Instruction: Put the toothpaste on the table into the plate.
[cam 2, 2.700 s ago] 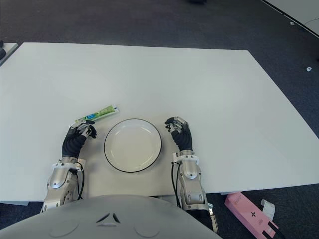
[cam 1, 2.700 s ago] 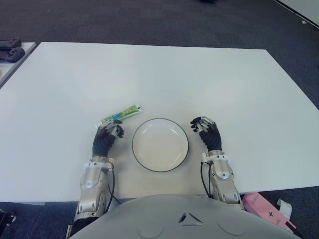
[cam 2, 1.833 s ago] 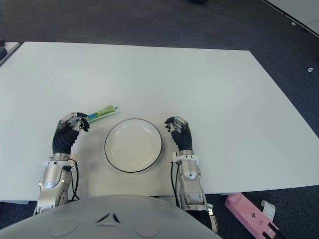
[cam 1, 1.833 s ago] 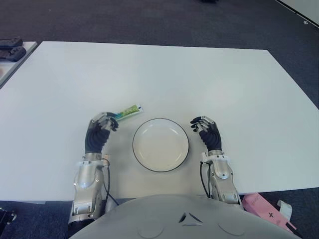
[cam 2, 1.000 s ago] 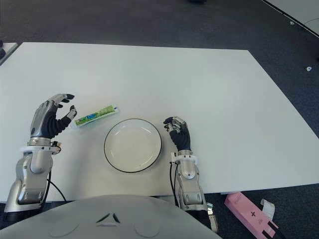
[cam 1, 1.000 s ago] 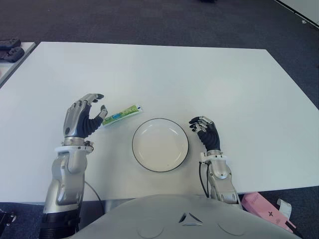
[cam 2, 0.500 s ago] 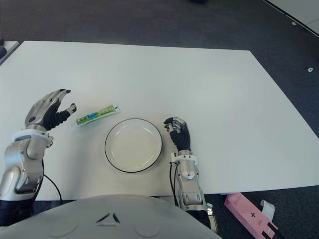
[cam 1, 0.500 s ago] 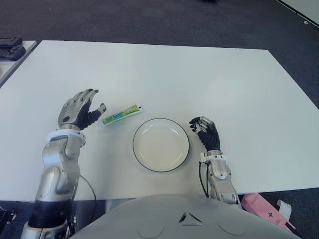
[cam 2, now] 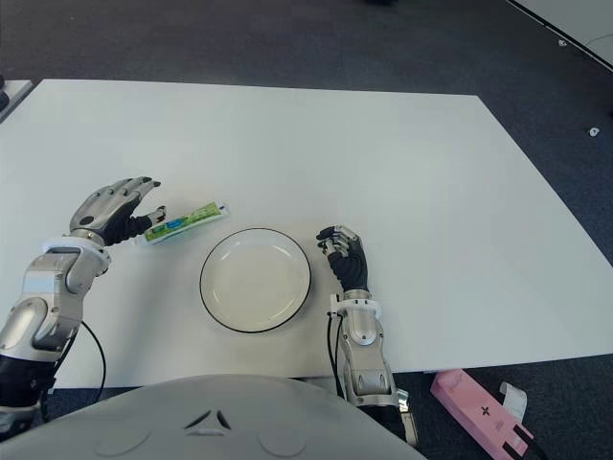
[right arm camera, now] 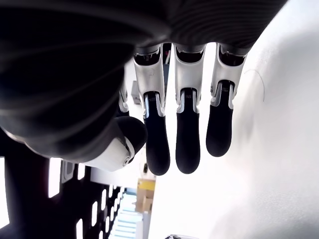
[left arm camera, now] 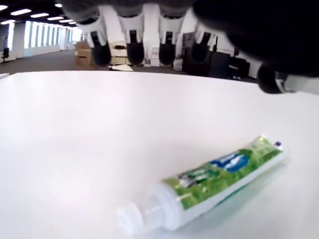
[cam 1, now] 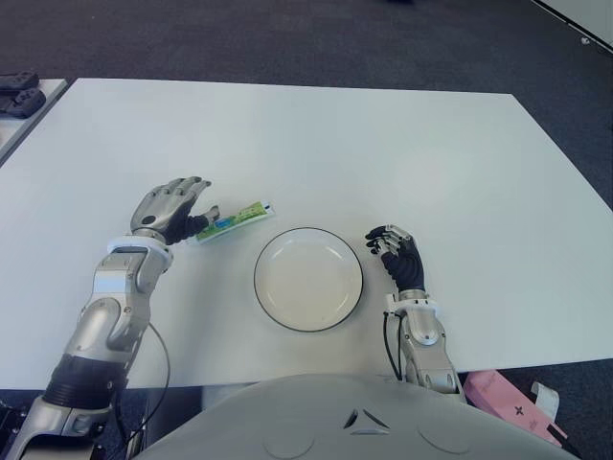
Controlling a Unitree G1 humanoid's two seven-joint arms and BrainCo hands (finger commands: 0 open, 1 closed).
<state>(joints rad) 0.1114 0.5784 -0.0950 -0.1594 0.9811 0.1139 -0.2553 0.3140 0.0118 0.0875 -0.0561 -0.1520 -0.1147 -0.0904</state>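
Note:
A green toothpaste tube [cam 1: 233, 220] lies flat on the white table [cam 1: 316, 144], just up and left of the white plate [cam 1: 307, 279] with a dark rim. My left hand [cam 1: 173, 210] hovers over the tube's cap end with its fingers spread, holding nothing. From the left wrist the tube [left arm camera: 215, 184] shows lying free on the table below the fingertips [left arm camera: 134, 52]. My right hand [cam 1: 397, 255] stays idle right of the plate, its fingers [right arm camera: 187, 144] relaxed and holding nothing.
A pink box [cam 1: 512, 402] lies on the floor past the table's near right edge. Dark objects [cam 1: 19, 96] sit on another table at the far left. Dark carpet surrounds the table.
My left hand lifted from beside the plate, swung out to the left with fingers opening, and now has come back in over the tube's cap end. Tube, plate and right hand stayed put.

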